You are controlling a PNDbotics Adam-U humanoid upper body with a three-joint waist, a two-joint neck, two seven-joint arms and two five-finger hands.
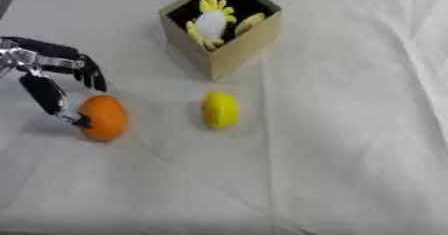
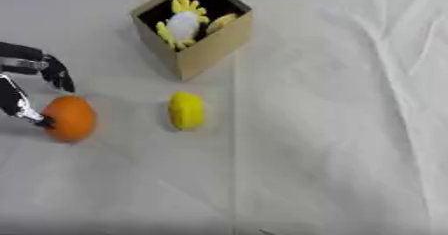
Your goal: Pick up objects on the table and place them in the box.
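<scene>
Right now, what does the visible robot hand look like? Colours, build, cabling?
Only the left hand shows: slim black fingers and a longer black digit, with silver metal parts at the wrist end. No cables or markings can be made out. The right hand is out of view.

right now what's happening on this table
The robot's left hand is at the round orange fruit near the table's left side, one digit touching its left edge and the other fingers spread above it; the fruit is still on the white tablecloth, not lifted. A yellow lemon-shaped object lies alone to its right. Behind them, the open cardboard box already holds a white and yellow item. The right hand is out of view.
</scene>
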